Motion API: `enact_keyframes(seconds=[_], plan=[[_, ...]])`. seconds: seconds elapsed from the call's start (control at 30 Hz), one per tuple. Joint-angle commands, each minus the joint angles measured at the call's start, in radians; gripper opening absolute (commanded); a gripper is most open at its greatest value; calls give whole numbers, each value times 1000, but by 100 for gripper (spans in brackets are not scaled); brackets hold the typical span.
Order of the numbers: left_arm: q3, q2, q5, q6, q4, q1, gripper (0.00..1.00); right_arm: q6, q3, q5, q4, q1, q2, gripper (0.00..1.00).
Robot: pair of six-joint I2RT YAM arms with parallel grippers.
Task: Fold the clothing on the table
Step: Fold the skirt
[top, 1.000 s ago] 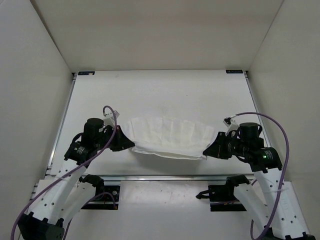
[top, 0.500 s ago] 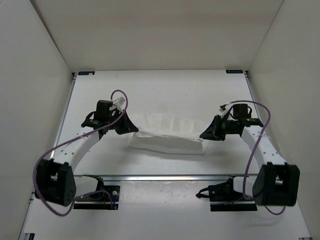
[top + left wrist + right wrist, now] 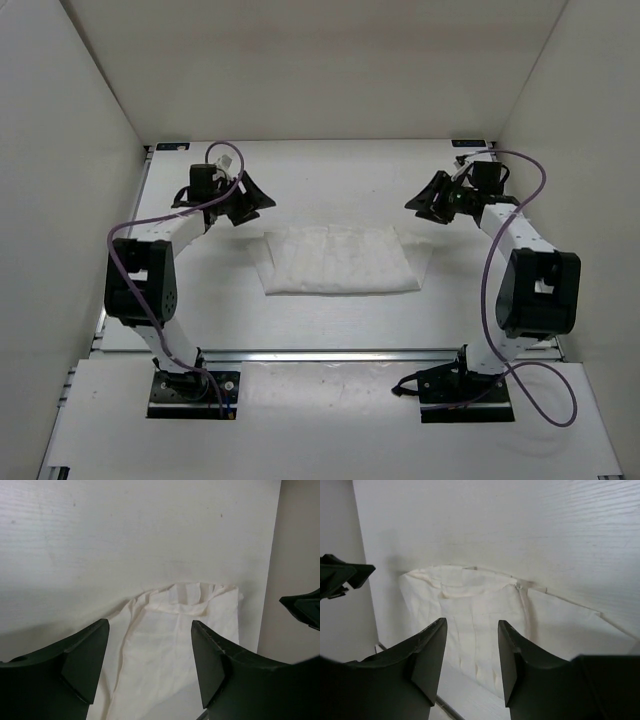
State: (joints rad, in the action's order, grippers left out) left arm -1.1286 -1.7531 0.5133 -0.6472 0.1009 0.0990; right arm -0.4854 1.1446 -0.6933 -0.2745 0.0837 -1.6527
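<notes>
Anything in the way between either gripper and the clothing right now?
Nothing visible. The left gripper and right gripper are open just beyond the far corners of the clothing, apart from it. Only bare table lies between, and both wrist views show the cloth through empty jaws.

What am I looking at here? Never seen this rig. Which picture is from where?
These are two robot arms bolted at the near edge of a white table. The wide picture comes from a fixed camera above and behind them, so their bases sit at the bottom. The other two come from a camera on each wrist, and the dark shapes at the bottom are that gripper's own fingers. A white creased garment lies flat on the table in a roughly rectangular shape. The left gripper and right gripper are open, just past the garment's far corners, and hold nothing.
</notes>
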Motion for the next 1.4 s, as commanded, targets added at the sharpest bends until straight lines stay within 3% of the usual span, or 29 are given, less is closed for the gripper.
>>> enact_keyframes(seconds=[0.0, 0.2, 0.43, 0.83, 0.87, 1.0, 1.07, 1.37], plan=[[96, 156, 15, 23, -15, 2, 77, 39, -58, 130, -25, -10, 134, 45], [400, 410, -113, 76, 42, 57, 77, -24, -420, 190, -31, -27, 371, 50], [547, 530, -139, 90, 79, 91, 77, -157, -744, 279, 92, -42, 591, 56], [615, 529, -153, 64, 37, 128, 76, -243, -867, 258, 322, 28, 456, 57], [610, 526, -156, 63, 39, 125, 76, -248, -873, 252, 349, 37, 436, 52], [619, 535, -168, 50, 30, 139, 75, -243, -876, 230, 376, 37, 396, 8], [630, 526, -177, 44, 11, 157, 74, -248, -870, 244, 371, 31, 404, 1], [609, 357, -122, 5, -72, 212, 72, -220, -836, 278, 327, 17, 462, 0]])
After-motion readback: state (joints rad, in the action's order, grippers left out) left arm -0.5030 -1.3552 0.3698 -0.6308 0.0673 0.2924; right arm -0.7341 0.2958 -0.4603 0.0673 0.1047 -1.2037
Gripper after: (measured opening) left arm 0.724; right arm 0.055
